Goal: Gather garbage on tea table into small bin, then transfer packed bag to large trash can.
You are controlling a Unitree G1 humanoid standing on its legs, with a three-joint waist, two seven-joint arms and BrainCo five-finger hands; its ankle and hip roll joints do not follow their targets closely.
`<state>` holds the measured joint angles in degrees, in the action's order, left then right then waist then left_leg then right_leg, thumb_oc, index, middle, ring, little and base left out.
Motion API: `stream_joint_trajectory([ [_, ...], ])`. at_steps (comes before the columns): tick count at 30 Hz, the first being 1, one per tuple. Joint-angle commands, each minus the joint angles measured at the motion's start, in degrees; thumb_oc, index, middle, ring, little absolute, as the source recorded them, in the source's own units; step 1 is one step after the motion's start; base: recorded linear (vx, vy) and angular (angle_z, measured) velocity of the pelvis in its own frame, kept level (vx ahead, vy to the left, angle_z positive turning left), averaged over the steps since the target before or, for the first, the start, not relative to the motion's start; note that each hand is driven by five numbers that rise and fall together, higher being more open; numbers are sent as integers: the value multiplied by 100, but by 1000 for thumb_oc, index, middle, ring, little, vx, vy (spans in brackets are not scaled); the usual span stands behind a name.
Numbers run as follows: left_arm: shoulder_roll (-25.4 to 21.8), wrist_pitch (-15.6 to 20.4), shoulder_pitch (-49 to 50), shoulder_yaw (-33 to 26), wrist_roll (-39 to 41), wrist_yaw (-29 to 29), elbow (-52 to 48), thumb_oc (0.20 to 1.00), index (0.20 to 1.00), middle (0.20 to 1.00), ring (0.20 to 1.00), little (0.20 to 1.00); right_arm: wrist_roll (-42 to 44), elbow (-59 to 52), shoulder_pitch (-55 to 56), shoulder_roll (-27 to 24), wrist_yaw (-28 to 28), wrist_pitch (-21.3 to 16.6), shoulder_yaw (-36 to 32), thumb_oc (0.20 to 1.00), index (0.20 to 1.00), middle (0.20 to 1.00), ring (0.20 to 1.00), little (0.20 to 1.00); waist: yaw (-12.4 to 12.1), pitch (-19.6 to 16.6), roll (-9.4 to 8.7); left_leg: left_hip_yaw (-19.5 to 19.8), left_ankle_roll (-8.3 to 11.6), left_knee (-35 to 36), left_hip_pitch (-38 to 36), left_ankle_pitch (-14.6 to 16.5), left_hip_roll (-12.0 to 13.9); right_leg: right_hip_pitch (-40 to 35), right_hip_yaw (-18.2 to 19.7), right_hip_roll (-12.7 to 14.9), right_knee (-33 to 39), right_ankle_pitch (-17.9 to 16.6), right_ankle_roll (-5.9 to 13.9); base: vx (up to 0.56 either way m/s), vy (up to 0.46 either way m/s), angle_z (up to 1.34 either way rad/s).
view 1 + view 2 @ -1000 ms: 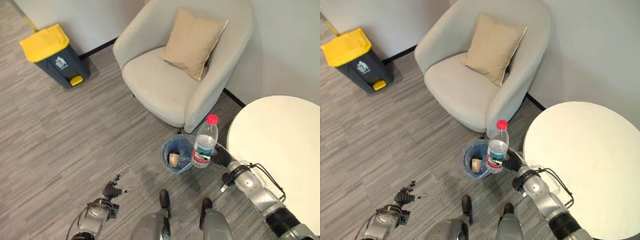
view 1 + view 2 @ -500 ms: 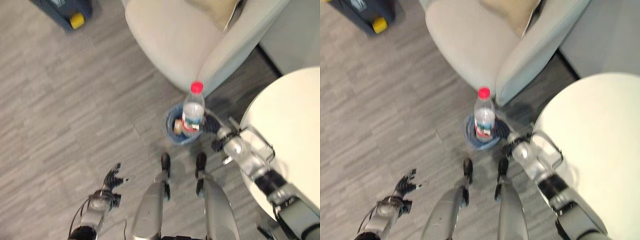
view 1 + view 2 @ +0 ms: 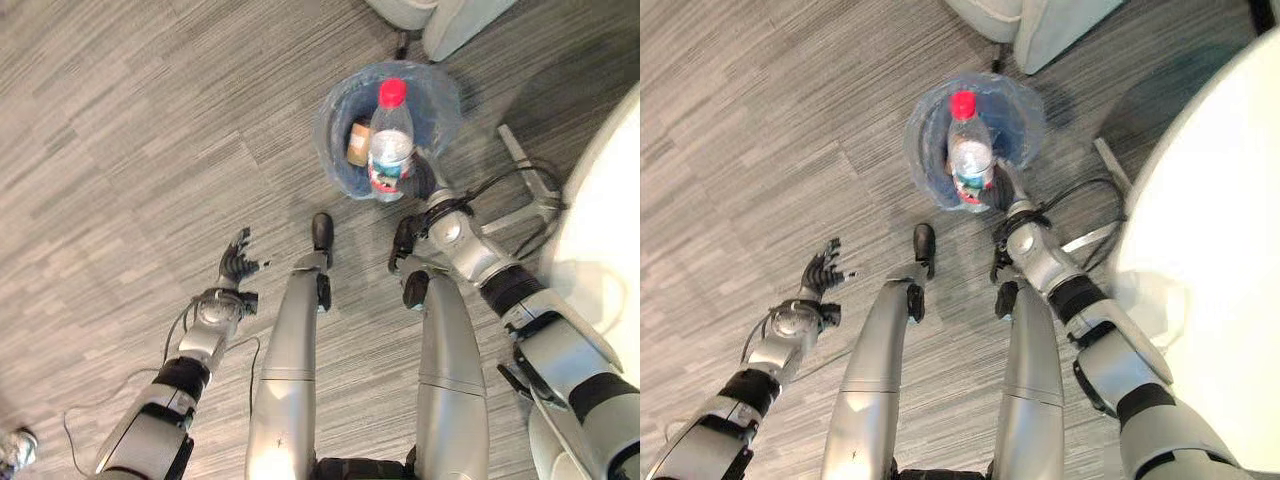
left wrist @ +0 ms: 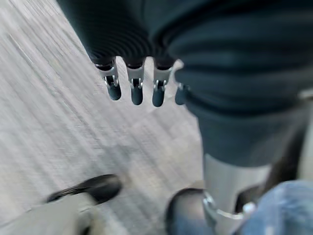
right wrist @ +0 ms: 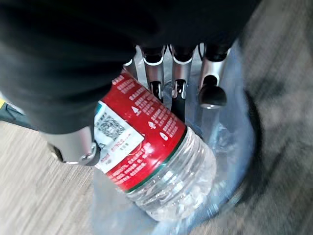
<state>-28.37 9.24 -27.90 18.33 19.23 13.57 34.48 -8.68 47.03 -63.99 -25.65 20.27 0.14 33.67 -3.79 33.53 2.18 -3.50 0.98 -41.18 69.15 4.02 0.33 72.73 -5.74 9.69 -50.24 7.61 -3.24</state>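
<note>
Over the small round bin lined with a blue plastic bag (image 3: 440, 95), which already holds a brown paper cup (image 3: 358, 142), the right hand (image 3: 420, 180) grips a clear plastic bottle with a red cap (image 3: 389, 140) not yet dropped, the left hand (image 3: 235, 266) hangs with fingers spread, and bagging and carrying to the large can look undone.

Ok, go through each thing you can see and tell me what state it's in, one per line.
Water bottle: capped, upright, held over the small bin.
Small bin: lined with a blue bag, a cup inside.
Right hand: shut on the water bottle.
Left hand: open, holding nothing, above the floor.
</note>
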Motion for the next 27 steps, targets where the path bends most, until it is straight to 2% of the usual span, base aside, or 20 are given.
stream_joint_trajectory([
  [1,-67,124,410,49,209,32,-50,1000,1000,1000,1000,1000,337,-127,-44,-50,155,-176,166,200,200,200,200,200,-46,-379,252,25,13,-123,-62,458,-71,-304,417,147,659,181,608,-1,6,9],
  [7,-57,86,463,225,122,-21,55,1000,1000,1000,1000,1000,546,275,-373,-147,154,-164,326,200,200,200,200,200,-202,-576,210,73,-34,-22,77,439,-137,-229,371,167,778,158,633,2,20,5],
  [8,-39,71,464,237,112,-30,82,1000,1000,1000,1000,1000,566,313,-372,-146,162,-159,331,561,561,561,561,561,-204,-595,201,81,-43,4,76,432,-144,-241,364,170,808,150,637,5,-1,-6],
  [9,-37,67,456,244,94,-25,95,1000,1000,1000,1000,1000,576,363,-366,-150,160,-148,345,1000,1000,1000,1000,1000,-206,-620,197,85,-47,49,45,424,-145,-264,355,177,844,147,640,1,2,-4],
  [14,-29,75,459,207,42,0,61,1000,1000,1000,1000,1000,529,363,-231,-229,161,-132,331,1000,1000,1000,1000,1000,-152,-700,166,106,-51,287,-94,395,-154,-382,356,164,1038,104,651,1,2,1],
  [22,-21,67,601,-46,-221,79,15,1000,1000,1000,1000,1000,-1400,-318,223,-716,189,77,955,1000,1000,1000,1000,1000,10,-720,47,121,6,544,-348,403,-84,-630,354,64,1382,42,700,6,-23,-2],
  [27,-80,49,657,-63,-280,93,31,1000,1000,1000,1000,1000,-2304,-69,249,-668,-40,231,1525,1000,1000,1000,1000,1000,22,-681,59,138,29,461,-284,431,-65,-555,344,51,1313,75,720,19,-47,-5],
])
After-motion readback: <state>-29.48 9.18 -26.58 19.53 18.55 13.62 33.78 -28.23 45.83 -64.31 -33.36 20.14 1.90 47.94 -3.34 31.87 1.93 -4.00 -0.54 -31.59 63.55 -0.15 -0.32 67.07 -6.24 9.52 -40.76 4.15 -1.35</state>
